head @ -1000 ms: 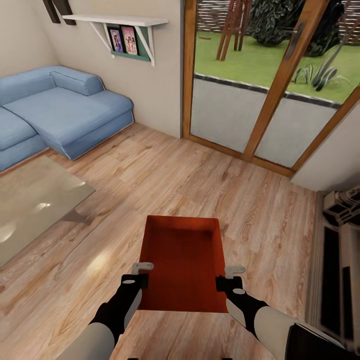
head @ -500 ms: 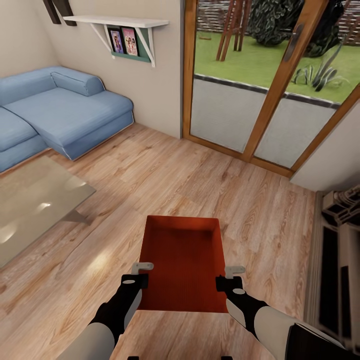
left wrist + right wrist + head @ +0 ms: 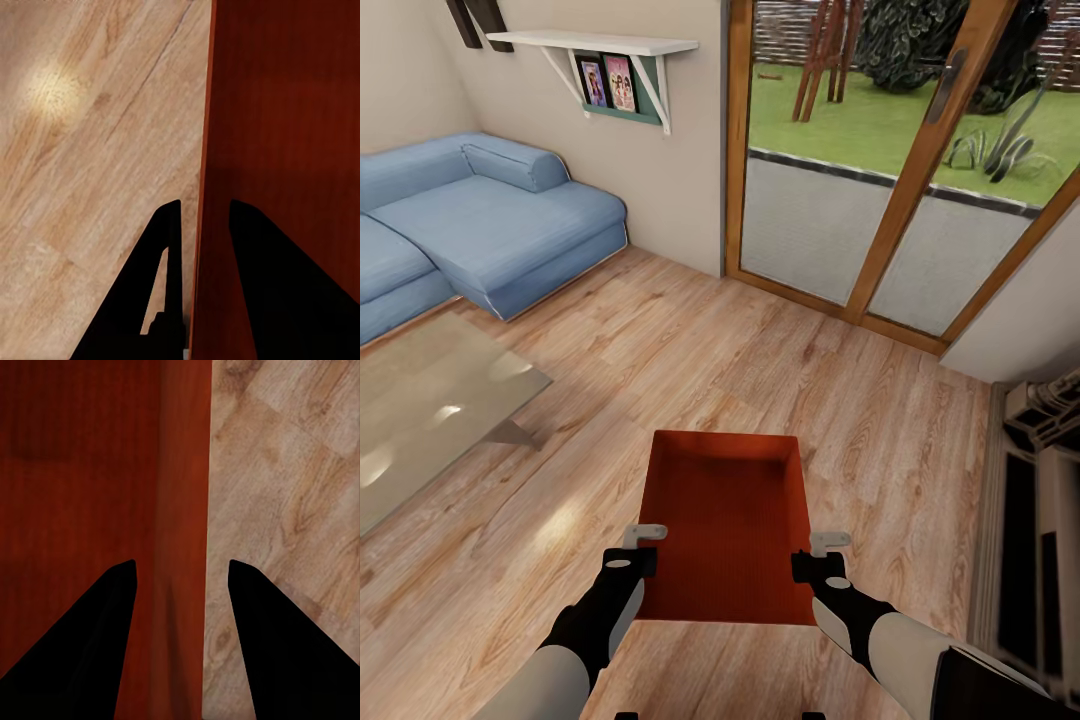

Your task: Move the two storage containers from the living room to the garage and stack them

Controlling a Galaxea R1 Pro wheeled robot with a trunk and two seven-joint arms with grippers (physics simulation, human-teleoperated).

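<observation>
One orange-red storage container, open-topped and empty, hangs just above the living room's light wood floor, straight ahead of me. My left gripper is shut on its left wall near the near corner. My right gripper is shut on the right wall opposite. In the left wrist view the black fingers straddle the thin wall of the container. The right wrist view shows the same: fingers on either side of the container's wall. The garage is out of view.
A blue sofa and a glass table stand at the left. Wood-framed glass doors face a garden ahead. A wall shelf hangs above the sofa. A low cabinet lines the right edge. Open plank floor lies ahead.
The whole view has shifted very slightly, seen at the cabinet on the right. The container and both grippers keep the same place before me.
</observation>
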